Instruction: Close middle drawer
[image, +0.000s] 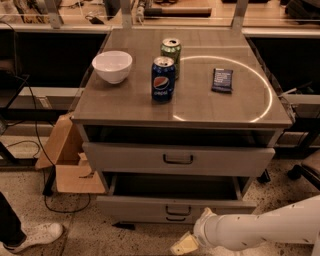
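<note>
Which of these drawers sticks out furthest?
The middle drawer: its front juts past the top drawer, baring its inside. The gripper hangs low before it.

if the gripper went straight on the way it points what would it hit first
Probably the speckled floor: the gripper, low in front of the open middle drawer, points down and left, away from it. Depth is unclear.

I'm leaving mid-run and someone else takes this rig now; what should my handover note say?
End effector: low in the foreground, just below and in front of the front panel of the middle drawer.
Middle drawer: pulled out, dark interior showing, its handle free.
Done: end effector is at the drawer; drawer not yet closed.
Left: press on the front panel and push it in, level with the upper drawer.
</note>
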